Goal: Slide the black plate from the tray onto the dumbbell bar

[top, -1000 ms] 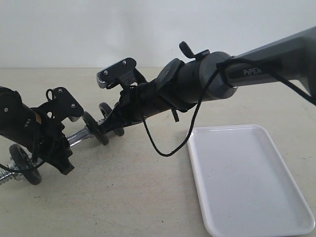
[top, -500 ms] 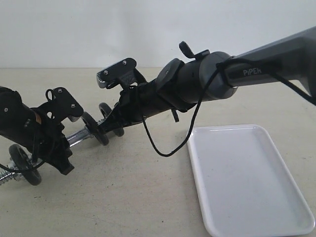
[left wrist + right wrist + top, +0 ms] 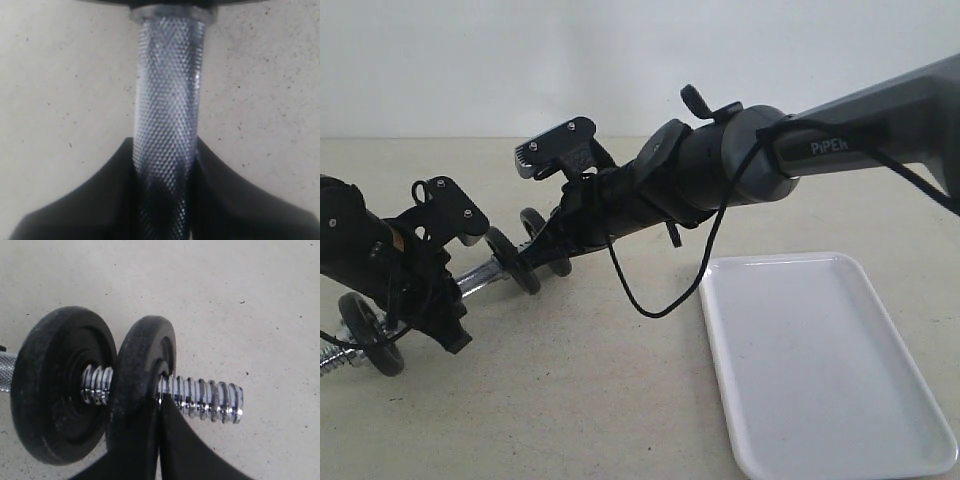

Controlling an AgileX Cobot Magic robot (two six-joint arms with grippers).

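The dumbbell bar (image 3: 480, 278) is held low over the table at the left, and my left gripper (image 3: 165, 150) is shut on its knurled middle (image 3: 167, 90). On the far threaded end (image 3: 210, 400) sit two black plates. The outer black plate (image 3: 142, 355) stands a short gap from the inner one (image 3: 50, 385). My right gripper (image 3: 161, 402) is shut, with its tips against the thread right beside the outer plate's face and nothing between the fingers. The white tray (image 3: 820, 370) lies at the lower right with nothing on it.
Another black plate (image 3: 365, 335) sits on the bar's near end by the left edge. My right arm (image 3: 720, 170) stretches across the middle above the table, with a loose black cable (image 3: 660, 305) hanging under it. The beige table (image 3: 580, 400) lies bare in front.
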